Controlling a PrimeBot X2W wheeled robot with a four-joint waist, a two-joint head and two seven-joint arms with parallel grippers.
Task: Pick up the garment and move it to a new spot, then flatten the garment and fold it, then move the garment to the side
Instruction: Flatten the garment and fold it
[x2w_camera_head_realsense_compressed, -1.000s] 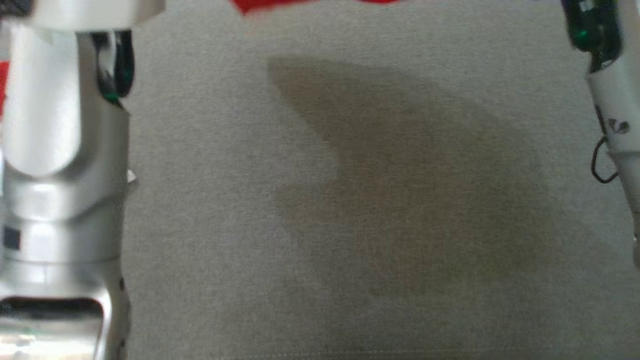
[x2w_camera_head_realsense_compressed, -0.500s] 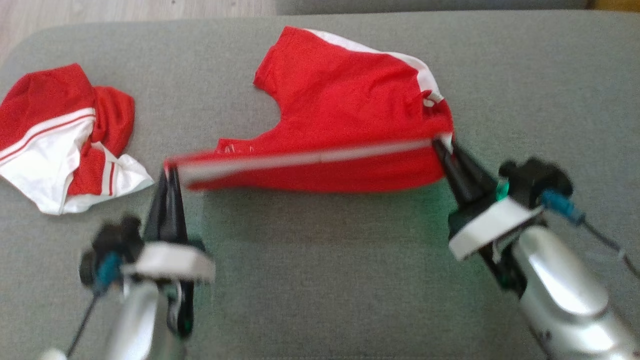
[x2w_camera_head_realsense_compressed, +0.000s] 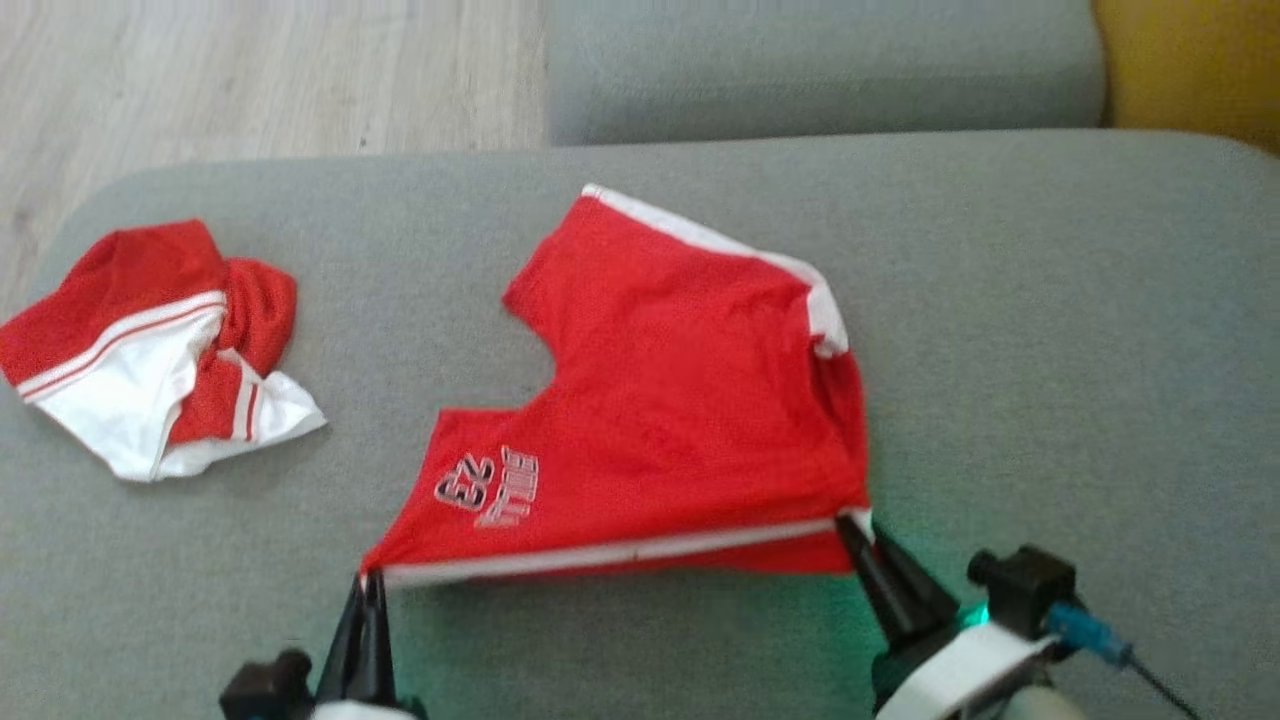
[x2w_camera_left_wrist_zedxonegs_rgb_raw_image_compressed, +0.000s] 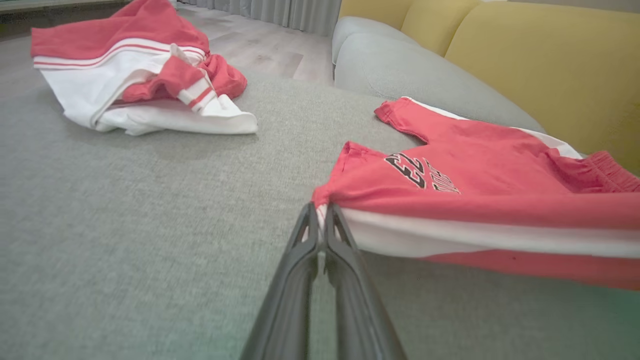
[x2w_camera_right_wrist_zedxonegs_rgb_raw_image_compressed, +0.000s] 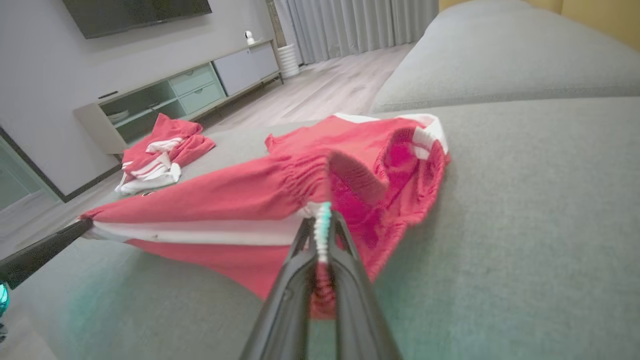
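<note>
A pair of red mesh shorts (x2w_camera_head_realsense_compressed: 680, 400) with a "23" print lies spread on the grey sofa seat (x2w_camera_head_realsense_compressed: 1050, 350). Its white-banded near edge is stretched taut between my grippers. My left gripper (x2w_camera_head_realsense_compressed: 367, 585) is shut on the edge's left corner (x2w_camera_left_wrist_zedxonegs_rgb_raw_image_compressed: 320, 215). At the right corner my right gripper (x2w_camera_head_realsense_compressed: 850, 520) is shut on the gathered hem (x2w_camera_right_wrist_zedxonegs_rgb_raw_image_compressed: 322, 215). The garment (x2w_camera_head_realsense_compressed: 150, 350), a red shirt with white sleeve ends and stripe trim, lies crumpled at the seat's far left, apart from both grippers (x2w_camera_left_wrist_zedxonegs_rgb_raw_image_compressed: 135, 85) (x2w_camera_right_wrist_zedxonegs_rgb_raw_image_compressed: 160, 150).
A grey seat cushion (x2w_camera_head_realsense_compressed: 820, 70) lies behind the seat, with a yellow cushion (x2w_camera_head_realsense_compressed: 1190, 70) at the far right. Wood floor (x2w_camera_head_realsense_compressed: 250, 80) lies beyond the seat's rounded left edge. A low TV cabinet (x2w_camera_right_wrist_zedxonegs_rgb_raw_image_compressed: 175, 95) stands across the room.
The head camera has swung from a close look at bare seat to the whole scene. Since half a second ago the held edge has come nearer me and the shorts lie flatter, print showing.
</note>
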